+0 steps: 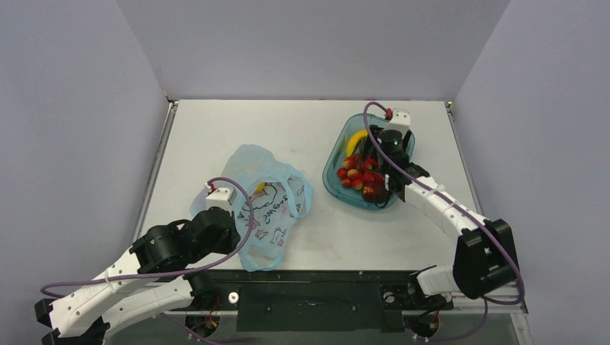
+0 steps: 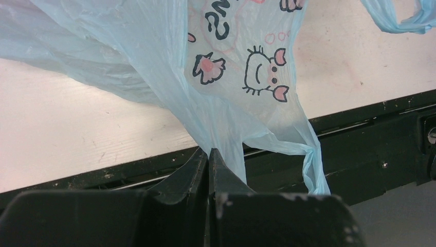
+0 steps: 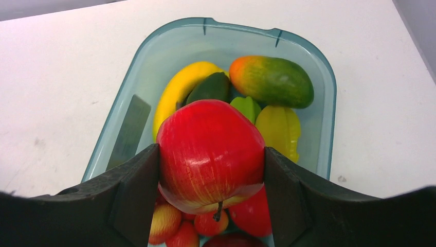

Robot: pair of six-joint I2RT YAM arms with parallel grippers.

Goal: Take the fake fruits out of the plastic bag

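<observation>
The light-blue plastic bag [image 1: 267, 203] lies on the left of the table; something orange-yellow [image 1: 258, 187] shows through its top. My left gripper [image 2: 209, 153] is shut on a fold of the bag [image 2: 226, 92] near its lower edge. My right gripper [image 3: 211, 154] is shut on a red apple [image 3: 211, 152] with yellowish streaks and holds it over the teal tub [image 3: 329, 103]. In the top view the right gripper [image 1: 381, 169] is over the tub [image 1: 331, 188], and the apple is hidden.
The tub holds a green-and-orange mango [image 3: 272, 80], a yellow banana-like fruit [image 3: 177, 92], a yellow ridged fruit [image 3: 282, 128], a dark green piece [image 3: 211, 88] and small red strawberries [image 1: 357, 176]. The table's black front edge [image 2: 360, 154] runs near the left gripper.
</observation>
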